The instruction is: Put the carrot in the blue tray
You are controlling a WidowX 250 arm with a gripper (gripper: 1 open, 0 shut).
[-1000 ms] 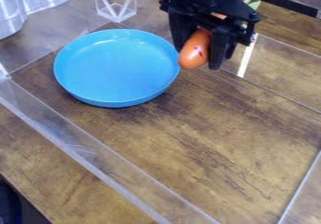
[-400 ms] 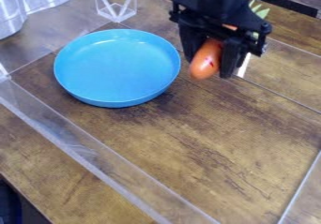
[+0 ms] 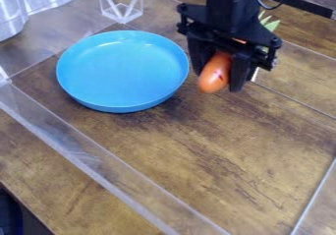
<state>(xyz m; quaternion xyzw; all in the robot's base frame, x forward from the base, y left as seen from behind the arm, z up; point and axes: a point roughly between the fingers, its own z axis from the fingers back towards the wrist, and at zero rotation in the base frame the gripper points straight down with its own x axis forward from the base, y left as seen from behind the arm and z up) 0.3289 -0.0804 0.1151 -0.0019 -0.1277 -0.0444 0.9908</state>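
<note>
The arm is matte black throughout: a rounded column leading into a boxy, angular gripper (image 3: pixel 225 67) with two flat black fingers (image 3: pixel 245 70), and a thin dark cable trailing off behind it

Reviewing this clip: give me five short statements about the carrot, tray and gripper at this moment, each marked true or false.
1. The gripper holds the carrot. True.
2. The carrot lies in the tray. False: it is in the gripper, beside the tray's right rim.
3. Nothing lies in the tray. True.
4. The tray is red. False: it is blue.
5. The gripper points roughly downward. True.
</note>
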